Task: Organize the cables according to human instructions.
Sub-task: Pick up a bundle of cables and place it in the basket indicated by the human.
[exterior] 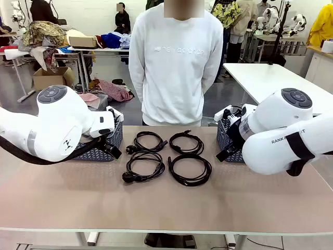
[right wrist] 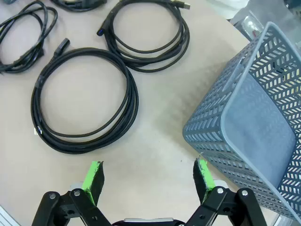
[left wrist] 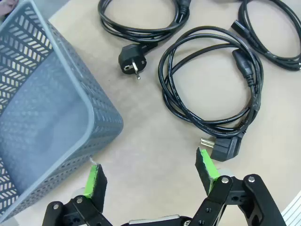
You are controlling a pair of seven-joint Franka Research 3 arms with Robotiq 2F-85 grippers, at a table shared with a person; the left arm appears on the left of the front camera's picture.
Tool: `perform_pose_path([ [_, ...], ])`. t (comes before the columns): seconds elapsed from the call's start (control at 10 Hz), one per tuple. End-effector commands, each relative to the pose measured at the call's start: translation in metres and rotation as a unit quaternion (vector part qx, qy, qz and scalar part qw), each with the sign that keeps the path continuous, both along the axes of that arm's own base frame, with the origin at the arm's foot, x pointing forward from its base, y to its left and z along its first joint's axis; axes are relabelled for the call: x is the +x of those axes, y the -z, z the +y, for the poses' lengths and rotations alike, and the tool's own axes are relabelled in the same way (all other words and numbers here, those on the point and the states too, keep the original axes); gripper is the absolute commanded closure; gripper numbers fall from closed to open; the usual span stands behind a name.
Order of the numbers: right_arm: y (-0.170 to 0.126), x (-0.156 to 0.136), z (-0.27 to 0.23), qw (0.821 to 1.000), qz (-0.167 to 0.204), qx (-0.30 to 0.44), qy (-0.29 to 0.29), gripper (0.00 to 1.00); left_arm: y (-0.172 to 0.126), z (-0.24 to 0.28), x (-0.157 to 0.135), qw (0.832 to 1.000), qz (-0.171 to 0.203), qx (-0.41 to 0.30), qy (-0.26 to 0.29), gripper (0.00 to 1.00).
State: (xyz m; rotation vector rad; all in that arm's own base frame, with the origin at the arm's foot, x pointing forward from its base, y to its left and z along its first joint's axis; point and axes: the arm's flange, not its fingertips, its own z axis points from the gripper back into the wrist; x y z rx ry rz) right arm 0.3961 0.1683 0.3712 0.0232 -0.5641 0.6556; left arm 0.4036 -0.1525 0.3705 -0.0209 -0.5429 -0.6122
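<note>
**Surroundings**
- Left basket [exterior: 113, 139]: grey perforated plastic on the table's left part. You see it partly covered by the left arm [exterior: 52, 127].
- Right basket [exterior: 223, 136]: same make, on the right part, half hidden behind the right arm [exterior: 283, 130].
- Person [exterior: 176, 67]: white sweatshirt, standing at the far edge directly behind the cables.

**Grippers**
- Left gripper [left wrist: 150, 173]: jaws spread wide, nothing between the green pads. It hangs over bare tabletop, with the left basket's wall just beside one pad and a chunky plug [left wrist: 225, 148] just beside the other.
- Right gripper [right wrist: 148, 175]: jaws likewise spread wide and empty, over bare tabletop. The right basket's corner is close to one pad and a coil lies near the other.

**Open room**
- Table [exterior: 166, 208]: beige top. You have a broad bare band between the cables and the near edge, and only narrow bare strips between the cables and each basket.

**Cables**
- Far-left cable [exterior: 148, 140], near-left cable [exterior: 144, 167], far-right cable [exterior: 186, 142] and near-right cable [exterior: 190, 170]: four thin black cords, each wound flat in a round coil.
- They are set two by two at mid-table, between the baskets. Neighbours lie close, and you cannot tell whether they touch.
- The left pair carry chunky black plugs and the right pair end in slim connectors.
</note>
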Motion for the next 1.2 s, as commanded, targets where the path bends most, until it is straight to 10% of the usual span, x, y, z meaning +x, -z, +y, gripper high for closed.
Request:
perform_pose_path([
  [0.0, 0.0, 0.0, 0.0, 1.0, 0.0, 0.0, 0.0, 0.0, -0.0001, 0.0, 0.0, 1.0, 0.0, 0.0, 0.0, 0.0],
  [1.1, 0.0, -0.0001, 0.0002, 1.0, 0.0, -0.001, -0.001, 0.0, -0.0001, 0.0, 0.0, 1.0, 0.0, 0.0, 0.0, 0.0],
])
